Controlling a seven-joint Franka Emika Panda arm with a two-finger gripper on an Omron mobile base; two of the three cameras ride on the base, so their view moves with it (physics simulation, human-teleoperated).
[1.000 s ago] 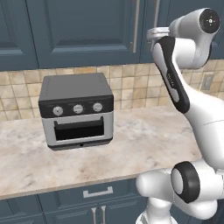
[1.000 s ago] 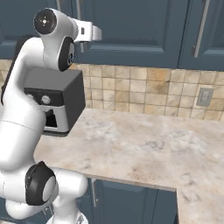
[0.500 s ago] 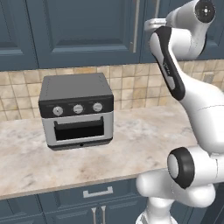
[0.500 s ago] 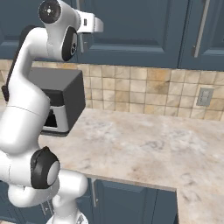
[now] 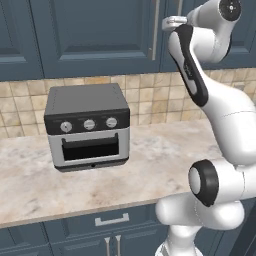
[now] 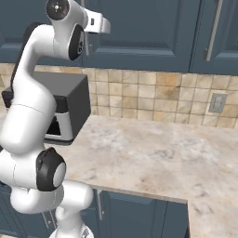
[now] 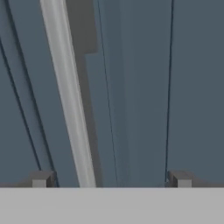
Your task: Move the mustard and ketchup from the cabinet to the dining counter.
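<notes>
The cabinet (image 5: 95, 35) spans the wall above the tiled backsplash (image 6: 153, 95), its dark blue-grey panelled doors shut, so the mustard and ketchup presumably sit hidden behind them; neither bottle can be seen. Below runs the marble-look surface (image 5: 150, 160), carrying a grey toaster oven (image 5: 87, 125) at its left part in the left base view. The white arm (image 5: 200, 75) reaches up to the doors, its hand close to the long silver bar handle (image 5: 155, 30) near the door's edge. In the hand view that handle (image 7: 68, 96) runs as a pale strip, slightly slanted, between the two fingertips (image 7: 41, 178) but nearer the one on that view's left. The gripper (image 7: 109, 179) stands wide, holding nothing. The step in hand looks like taking hold of the handle to open the door. To do it well, the hand should likely shift sideways until the bar sits midway between the tips, push forward until the tips pass behind the bar without striking the door panel, then close firmly and pull along the arc of the door's hinge, not straight back, so the grip does not slip off the smooth bar.
</notes>
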